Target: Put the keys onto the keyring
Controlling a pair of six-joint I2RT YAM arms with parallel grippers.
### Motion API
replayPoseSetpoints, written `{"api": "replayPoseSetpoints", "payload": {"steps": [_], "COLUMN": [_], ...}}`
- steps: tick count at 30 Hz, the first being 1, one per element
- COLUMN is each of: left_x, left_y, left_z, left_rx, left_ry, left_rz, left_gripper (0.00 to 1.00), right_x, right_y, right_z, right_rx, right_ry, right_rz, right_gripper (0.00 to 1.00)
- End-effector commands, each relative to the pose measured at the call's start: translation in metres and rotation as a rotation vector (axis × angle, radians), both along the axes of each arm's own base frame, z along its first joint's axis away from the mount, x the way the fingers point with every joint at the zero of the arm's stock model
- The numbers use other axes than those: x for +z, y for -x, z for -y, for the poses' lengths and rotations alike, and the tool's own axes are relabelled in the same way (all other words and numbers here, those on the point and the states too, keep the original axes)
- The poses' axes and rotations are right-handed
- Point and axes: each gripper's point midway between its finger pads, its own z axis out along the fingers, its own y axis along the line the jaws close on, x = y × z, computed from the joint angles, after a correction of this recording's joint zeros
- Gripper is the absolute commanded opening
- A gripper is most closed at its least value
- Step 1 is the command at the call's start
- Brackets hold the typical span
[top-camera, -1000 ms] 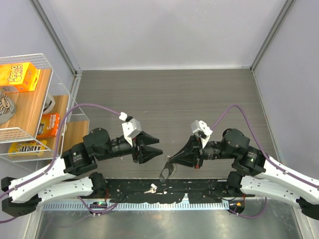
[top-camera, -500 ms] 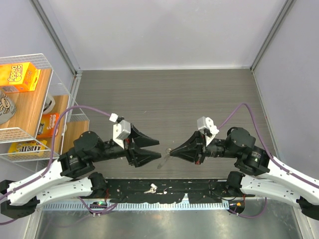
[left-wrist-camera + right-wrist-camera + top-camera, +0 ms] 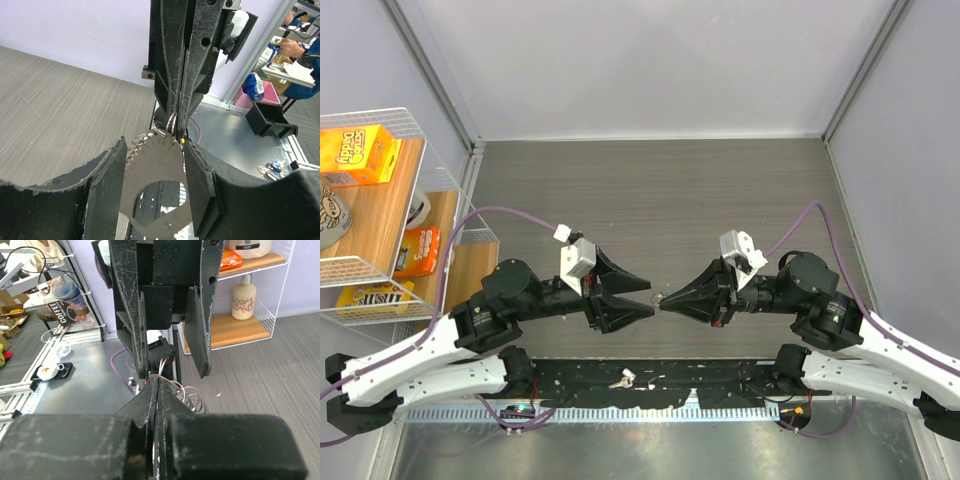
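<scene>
My right gripper [image 3: 665,300] is shut on the keyring [image 3: 657,300], held in the air above the table's near middle. In the right wrist view a thin wire loop of the keyring [image 3: 163,365] sticks out past that gripper's [image 3: 156,384] tips, with more coils [image 3: 195,399] to the right. A flat silver tag with a big hole [image 3: 150,165] hangs from the keyring [image 3: 170,122]. It is just beyond the fingertips [image 3: 107,195] of my left gripper [image 3: 155,192], which stands open. A small silver key [image 3: 623,379] lies on the black rail near the arm bases.
A white wire shelf [image 3: 380,270] with an orange box [image 3: 358,152] and other packets stands at the left edge. Grey walls close the table at the back and right. The black rail [image 3: 740,378] runs along the near edge.
My left gripper has moved right until its open fingers are just short of the tag. The tag hung down below my right gripper a second ago and still hangs down, now seen edge-on from above.
</scene>
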Motion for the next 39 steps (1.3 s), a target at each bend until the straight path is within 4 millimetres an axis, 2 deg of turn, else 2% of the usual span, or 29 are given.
{"api": "replayPoseSetpoints", "payload": {"steps": [1,10,15,23,36,39], "left_x": [0.033,0.040,0.040,0.040,0.044,0.046], "left_y": [0.005,0.008,0.010,0.015,0.027,0.032], "left_z": [-0.003,-0.004,-0.001,0.003,0.001,-0.002], "left_rx": [-0.022,-0.039,-0.056,-0.092,-0.157,-0.183], "left_ry": [0.101,0.124,0.120,0.115,0.153,0.155], "left_rz": [0.047,0.064,0.063,0.066,0.140,0.160], "left_gripper": [0.55,0.49,0.36,0.01,0.00,0.00], "right_x": [0.040,0.040,0.039,0.042,0.038,0.028], "right_y": [0.007,0.009,0.011,0.012,0.013,0.014], "right_z": [0.005,0.003,0.002,0.002,0.004,0.005], "right_rx": [0.022,0.043,0.055,0.056,0.064,0.069], "right_ry": [-0.111,-0.107,-0.106,-0.111,-0.070,-0.015], "right_rz": [0.080,0.080,0.077,0.079,0.087,0.069], "right_gripper": [0.05,0.05,0.05,0.05,0.05,0.06]}}
